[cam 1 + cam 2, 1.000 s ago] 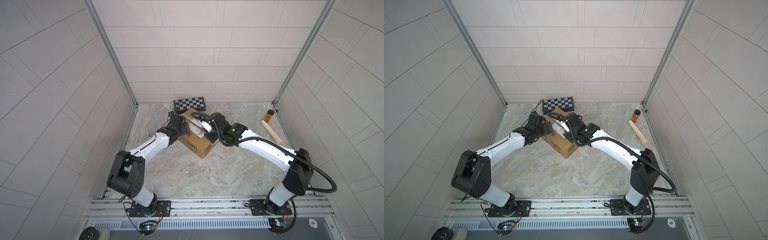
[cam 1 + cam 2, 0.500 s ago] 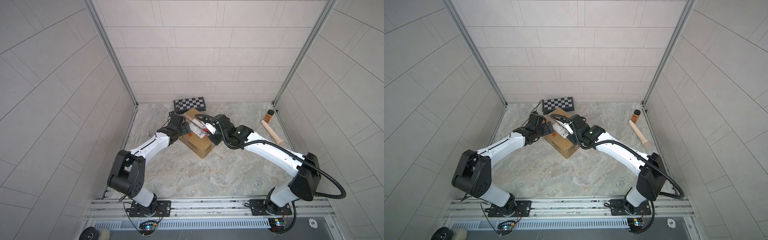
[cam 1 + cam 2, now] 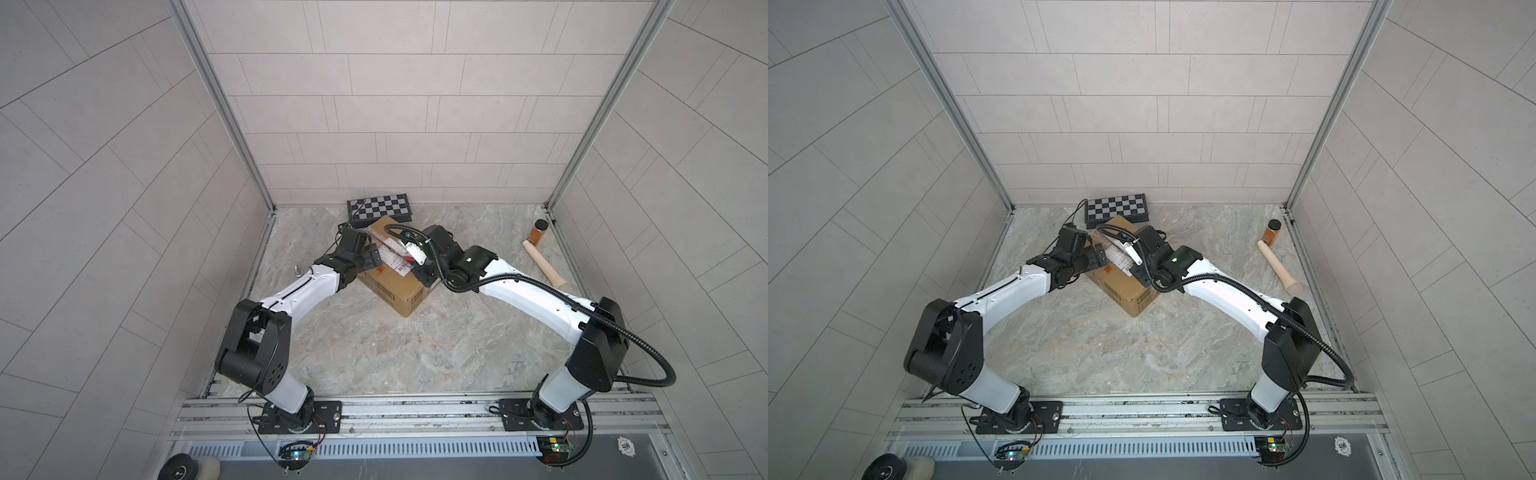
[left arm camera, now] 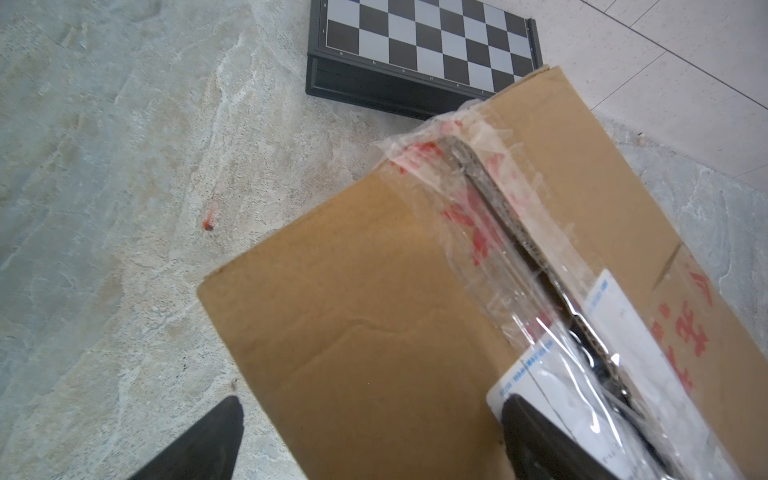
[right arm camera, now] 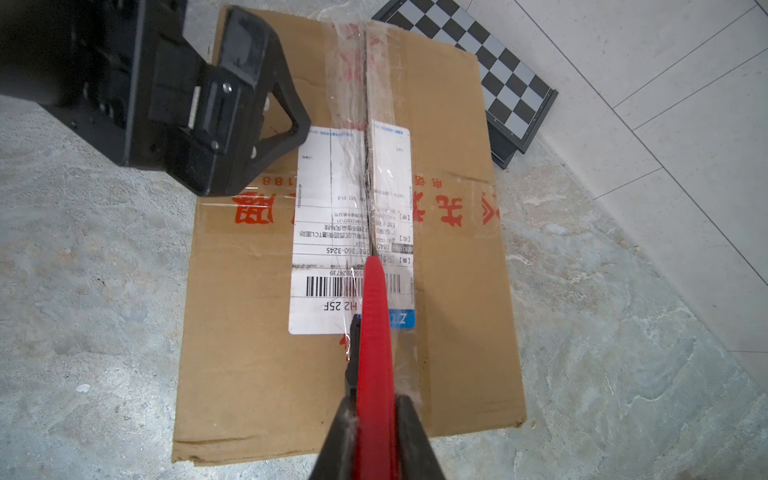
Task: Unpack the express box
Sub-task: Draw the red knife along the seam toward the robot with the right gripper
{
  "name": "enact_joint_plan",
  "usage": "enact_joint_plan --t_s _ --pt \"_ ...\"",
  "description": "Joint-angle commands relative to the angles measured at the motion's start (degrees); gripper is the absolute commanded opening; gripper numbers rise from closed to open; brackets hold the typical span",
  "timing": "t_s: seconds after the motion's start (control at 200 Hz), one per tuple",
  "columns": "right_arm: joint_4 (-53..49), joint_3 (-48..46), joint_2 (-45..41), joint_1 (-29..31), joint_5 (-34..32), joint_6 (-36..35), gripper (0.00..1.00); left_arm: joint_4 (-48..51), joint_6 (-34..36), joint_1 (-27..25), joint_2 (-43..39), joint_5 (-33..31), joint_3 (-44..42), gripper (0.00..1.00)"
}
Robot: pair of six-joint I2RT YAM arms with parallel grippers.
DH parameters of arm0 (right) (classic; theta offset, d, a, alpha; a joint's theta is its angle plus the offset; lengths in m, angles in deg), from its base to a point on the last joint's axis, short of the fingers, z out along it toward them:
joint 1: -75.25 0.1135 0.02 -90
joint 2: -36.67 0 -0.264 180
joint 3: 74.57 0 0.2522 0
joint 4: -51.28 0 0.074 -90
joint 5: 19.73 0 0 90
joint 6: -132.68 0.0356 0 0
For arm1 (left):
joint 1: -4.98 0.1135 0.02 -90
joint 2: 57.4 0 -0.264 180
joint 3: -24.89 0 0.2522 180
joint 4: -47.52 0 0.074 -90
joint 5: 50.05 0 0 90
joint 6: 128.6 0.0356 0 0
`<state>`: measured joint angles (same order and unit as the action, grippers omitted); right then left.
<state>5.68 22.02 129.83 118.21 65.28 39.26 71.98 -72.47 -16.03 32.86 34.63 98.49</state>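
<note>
The express box (image 3: 399,286) (image 3: 1125,286) is a brown carton with red characters, clear tape and a white barcode label. It lies on the stone floor in both top views. My right gripper (image 5: 374,405) (image 3: 422,272) is shut on a red cutter (image 5: 374,324). The cutter's tip rests on the taped centre seam, over the label. Beyond the tip the seam looks slit, with torn tape. My left gripper (image 4: 372,401) (image 3: 372,255) stands open over the box's left side (image 4: 374,332). One finger lies on the label, and the other hangs beside the box over the floor.
A black-and-white checkered board case (image 3: 380,206) (image 4: 424,50) lies against the back wall, just behind the box. At the far right lie an amber jar (image 3: 539,231) and a wooden roller (image 3: 544,266). A small metal piece (image 3: 297,271) sits by the left wall. Tiled walls close three sides.
The right arm swung out to the right and has come back a little, with the cutter still on the seam. The left arm and the box have not moved.
</note>
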Motion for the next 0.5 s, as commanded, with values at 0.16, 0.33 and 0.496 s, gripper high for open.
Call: enact_joint_plan --t_s 0.16,0.33,0.496 --pt "-8.2 -2.1 -5.9 -0.8 -2.7 -1.7 0.00 4.9 -0.2 1.6 2.7 -3.3 -3.7 1.00" --pt "-11.6 -3.1 -8.1 -0.9 -2.9 -2.7 0.00 4.7 -0.1 1.7 3.1 -3.2 -3.7 1.00" --pt "-12.8 -3.0 -8.5 -0.9 -2.9 -2.4 0.00 4.5 -0.1 1.7 3.2 -2.8 -3.6 1.00"
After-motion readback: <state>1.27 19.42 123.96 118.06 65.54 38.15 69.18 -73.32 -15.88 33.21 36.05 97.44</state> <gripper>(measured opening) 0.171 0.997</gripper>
